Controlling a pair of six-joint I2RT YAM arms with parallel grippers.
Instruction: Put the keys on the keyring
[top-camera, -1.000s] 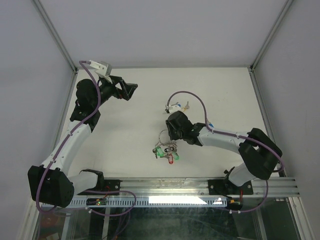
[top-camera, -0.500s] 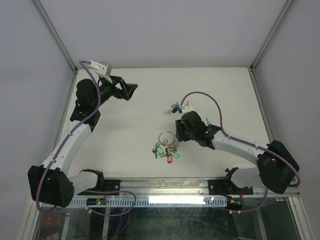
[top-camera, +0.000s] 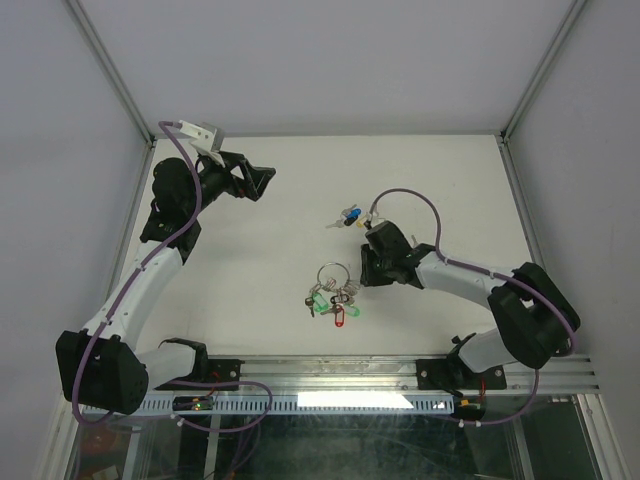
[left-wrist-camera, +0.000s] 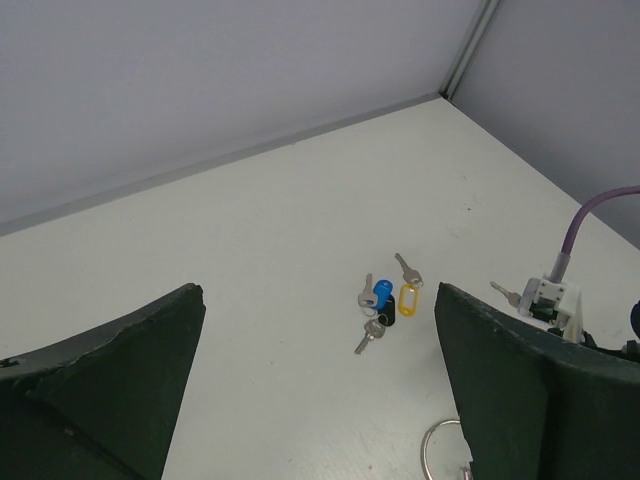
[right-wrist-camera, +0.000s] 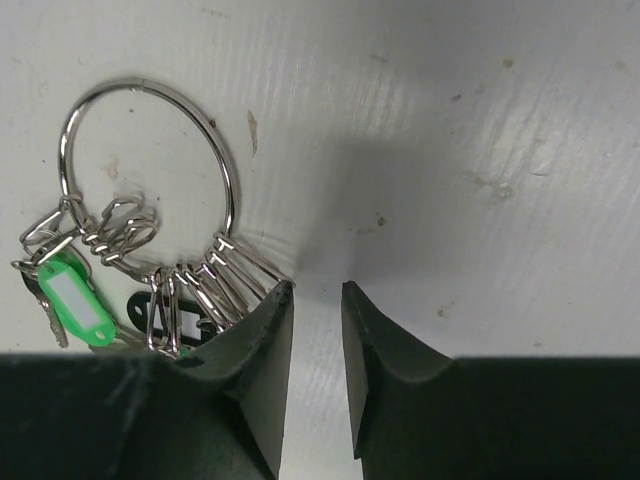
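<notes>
The loose keys (top-camera: 349, 215) lie in a small cluster mid-table, beyond the right arm. In the left wrist view I make out their blue head (left-wrist-camera: 382, 291) and yellow head (left-wrist-camera: 407, 298). The keyring (top-camera: 331, 272) lies flat with its bunch of green and red tagged keys (top-camera: 335, 303) nearer the front. My right gripper (top-camera: 364, 272) sits low, just right of the keyring (right-wrist-camera: 232, 185), jaws narrowly apart with only bare table between them (right-wrist-camera: 317, 292). Its left fingertip (right-wrist-camera: 272, 310) touches the small split rings of the bunch. My left gripper (top-camera: 262, 183) hovers wide open at the far left (left-wrist-camera: 320, 300).
White tabletop (top-camera: 250, 270) is enclosed by grey walls, with an aluminium rail (top-camera: 400, 375) along the front edge. The right arm's purple cable (top-camera: 410, 200) arches near the loose keys. A lone silver key (left-wrist-camera: 505, 293) shows beside the right wrist camera.
My right gripper drew back to the right off the keyring, which now lies uncovered. Its jaws widened, then narrowed again. The left arm has not moved.
</notes>
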